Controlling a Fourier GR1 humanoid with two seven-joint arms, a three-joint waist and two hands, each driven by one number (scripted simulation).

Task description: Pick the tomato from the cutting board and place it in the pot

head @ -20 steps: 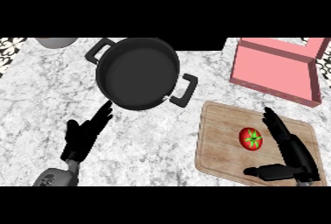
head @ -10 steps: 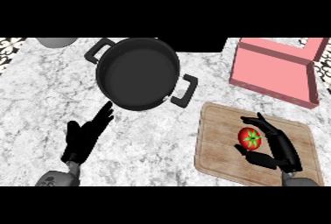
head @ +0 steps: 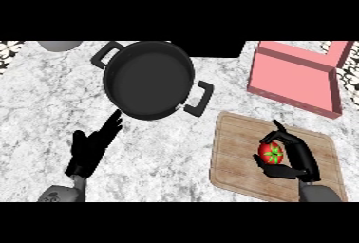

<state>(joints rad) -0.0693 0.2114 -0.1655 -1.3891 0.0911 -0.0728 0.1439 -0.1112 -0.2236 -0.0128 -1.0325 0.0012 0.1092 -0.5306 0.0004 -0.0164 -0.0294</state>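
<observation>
A red tomato point(head: 272, 153) with a green stem sits on the wooden cutting board point(head: 235, 142) at the right. My right hand point(head: 298, 156) is wrapped round it, fingers curling over its top and thumb under its near side. The black pot point(head: 148, 79) with two side handles stands up and to the left, and nothing is in it. My left hand point(head: 89, 153) rests open at the lower left, fingers pointing toward the pot's near rim.
A pink box point(head: 298, 76) lies at the upper right, just beyond the board. A grey bowl point(head: 60, 45) shows at the top left edge. Marble counter point(head: 42, 104) spreads around the pot and to the left.
My right hand has moved left across the board and closed round the tomato. The left hand and pot have stayed put.
</observation>
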